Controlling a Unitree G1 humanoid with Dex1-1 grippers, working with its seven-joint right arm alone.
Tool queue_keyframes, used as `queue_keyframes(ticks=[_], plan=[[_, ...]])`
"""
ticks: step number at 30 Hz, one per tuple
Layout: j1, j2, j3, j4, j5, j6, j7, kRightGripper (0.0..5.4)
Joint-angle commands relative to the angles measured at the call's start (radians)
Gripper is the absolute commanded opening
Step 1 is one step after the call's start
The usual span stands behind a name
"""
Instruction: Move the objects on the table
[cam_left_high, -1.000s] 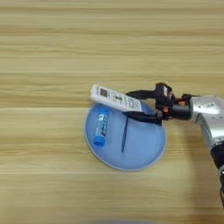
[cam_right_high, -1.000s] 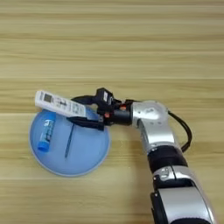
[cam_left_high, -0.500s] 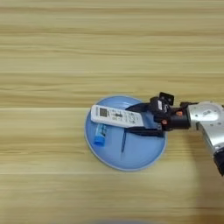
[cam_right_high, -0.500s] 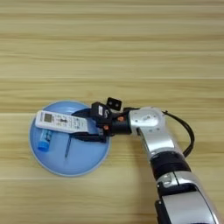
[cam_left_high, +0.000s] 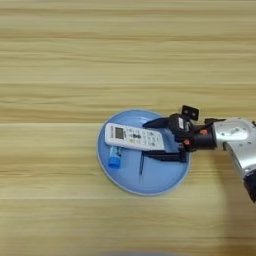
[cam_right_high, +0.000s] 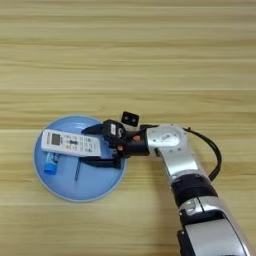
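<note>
A slim white remote control (cam_left_high: 134, 137) with a small grey display lies across a blue plate (cam_left_high: 150, 187) on the wooden table (cam_left_high: 75, 60). My right gripper (cam_left_high: 150, 139) reaches in from the right. Its two black fingers are spread on either side of the remote's right end, one beyond it and one nearer, with plate showing in the gaps, so it is open. A small black square piece (cam_left_high: 190, 112) with two pale dots sits on the gripper's body behind the fingers. The right eye view shows the same remote (cam_right_high: 70, 142) and gripper (cam_right_high: 86, 145).
On the plate, a small blue tube (cam_left_high: 115, 157) pokes out from under the remote's left part, with a thin dark stick (cam_left_high: 141, 164) beside it. My silver forearm (cam_left_high: 232, 135) and its black cable (cam_right_high: 212, 150) cross the table's right side.
The gripper has brought the remote from above the plate's far rim down onto the plate. The fingers now stand wider apart around it.
</note>
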Motion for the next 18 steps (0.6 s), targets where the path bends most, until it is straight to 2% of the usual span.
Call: queue_keyframes(ticks=[1,10,18], plan=[[-0.073,-0.019,-0.039,-0.052,0.062,0.008,-0.02,4.51],[-0.085,-0.013,-0.058,-0.079,0.122,0.032,-0.008,5.37],[-0.096,-0.006,-0.095,-0.121,0.211,0.091,0.014,5.39]])
